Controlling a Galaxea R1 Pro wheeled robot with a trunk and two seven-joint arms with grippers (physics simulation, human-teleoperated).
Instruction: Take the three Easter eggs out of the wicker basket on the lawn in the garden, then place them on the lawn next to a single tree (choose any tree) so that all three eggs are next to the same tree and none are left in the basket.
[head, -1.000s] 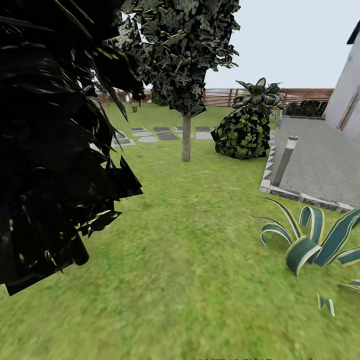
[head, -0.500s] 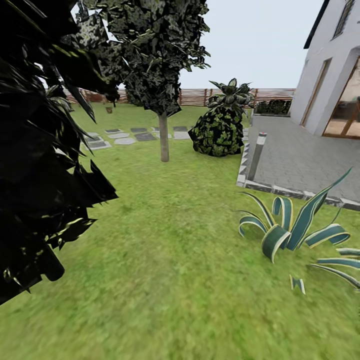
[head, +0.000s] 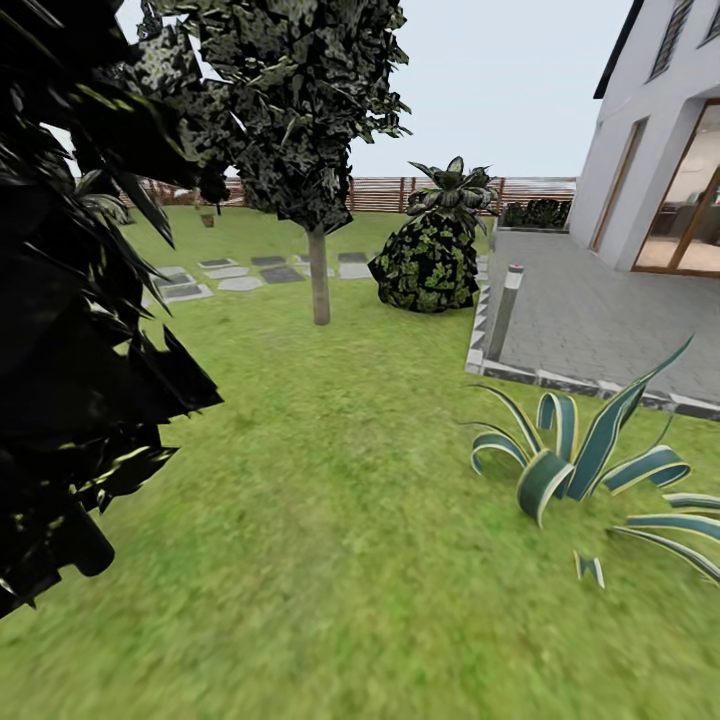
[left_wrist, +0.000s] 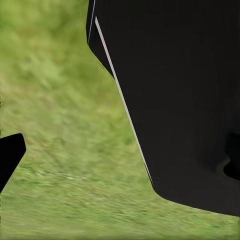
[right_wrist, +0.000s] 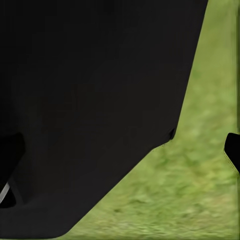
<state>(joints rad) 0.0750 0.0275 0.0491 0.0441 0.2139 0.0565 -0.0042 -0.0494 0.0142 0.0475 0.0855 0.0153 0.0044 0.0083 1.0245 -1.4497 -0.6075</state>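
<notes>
The Easter eggs and the wicker basket are out of view. The lawn spreads across the head view as short green grass. In the left wrist view one dark fingertip pokes in at the picture's edge over grass, beside a large black part of the robot's body. The right wrist view likewise has a dark fingertip at the edge, grass and the black body. Nothing is seen held in either gripper.
Dark spiky foliage looms close at left. A thin-trunked small tree and a round bush stand ahead, with stepping stones beyond. A striped agave, a bollard, the paved patio and the white house are at right.
The whole head picture has shifted left, so the camera has turned right: the house and its glass door show more, and the agave sits further into the picture.
</notes>
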